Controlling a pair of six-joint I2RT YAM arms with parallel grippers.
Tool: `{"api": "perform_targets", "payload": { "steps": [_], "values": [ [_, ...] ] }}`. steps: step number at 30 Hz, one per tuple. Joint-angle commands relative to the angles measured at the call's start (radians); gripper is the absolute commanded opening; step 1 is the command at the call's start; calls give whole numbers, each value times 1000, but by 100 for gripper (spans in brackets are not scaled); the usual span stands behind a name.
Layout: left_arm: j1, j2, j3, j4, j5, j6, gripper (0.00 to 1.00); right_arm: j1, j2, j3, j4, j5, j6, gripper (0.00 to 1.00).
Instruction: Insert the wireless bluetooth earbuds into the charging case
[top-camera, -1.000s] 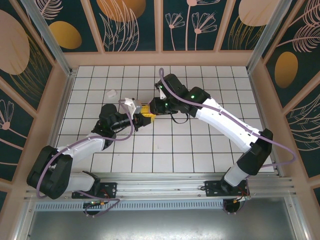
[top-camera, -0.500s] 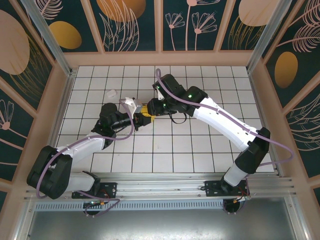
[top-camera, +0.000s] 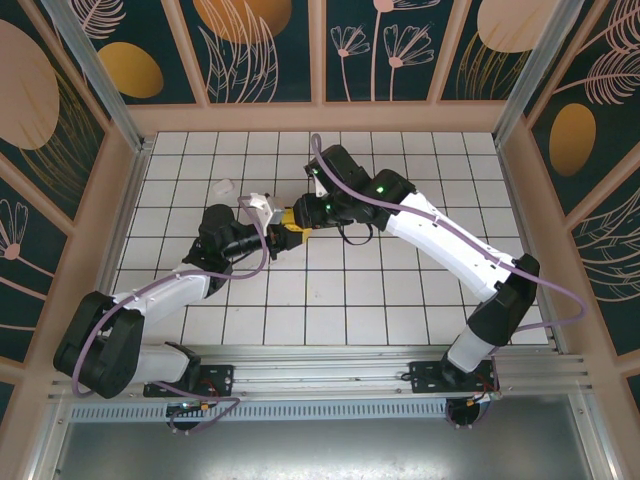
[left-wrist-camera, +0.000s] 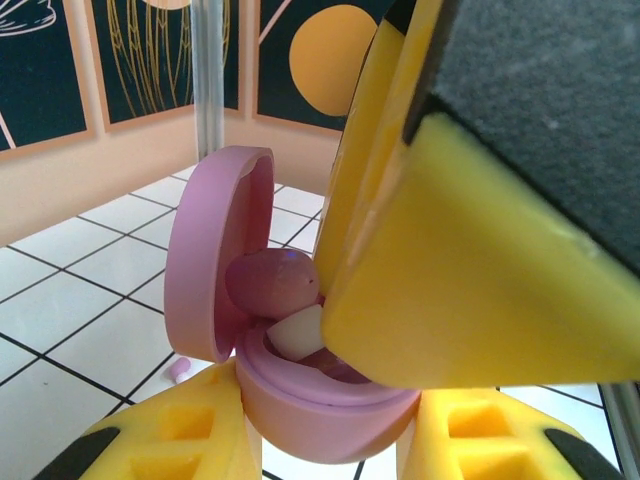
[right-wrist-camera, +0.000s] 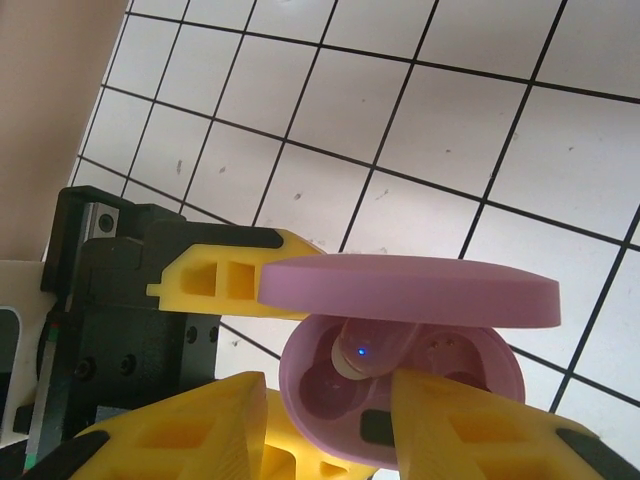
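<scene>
A small blue light (right-wrist-camera: 358, 351) glows on the bud (right-wrist-camera: 349, 358) seated in the case (left-wrist-camera: 322, 412).

The left arm runs from its base at the near left, forward and to the right, well above the table (top-camera: 400, 290). The right arm comes from the near right, bent at the elbow, with its wrist turned toward the left arm. The two hands meet tip to tip.

The left hand (left-wrist-camera: 325, 445) holds the purple case by its cup, one yellow finger on each side. The lid (left-wrist-camera: 212, 250) is swung up and open on the side away from the right hand.

The right hand (right-wrist-camera: 328, 432) stands right against the cup's open mouth. Its fingers (right-wrist-camera: 480, 430) are somewhat parted, and nothing shows clamped between them. In the left wrist view one of them covers the cup's right side, touching or almost touching the rim. The bud sits in the cup just beside that finger, with a pale piece (left-wrist-camera: 298, 332) under it that cannot be identified.

A small purple bit (left-wrist-camera: 180, 371) lies on the table below the lid. A white object (top-camera: 222, 187) lies beyond the left hand, well apart.
</scene>
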Motion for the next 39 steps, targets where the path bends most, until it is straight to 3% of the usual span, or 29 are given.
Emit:
{"api": "perform_targets", "payload": {
  "steps": [1, 20, 39],
  "values": [
    [-7, -15, 29, 23, 11, 25, 17, 7, 14, 42, -33, 35, -7, 38],
    [-7, -21, 31, 27, 8, 41, 17, 5, 25, 34, 26, 94, 81, 39],
    [-6, -20, 31, 21, 3, 50, 17, 7, 19, 30, 34, 44, 111, 21]
  ]
}}
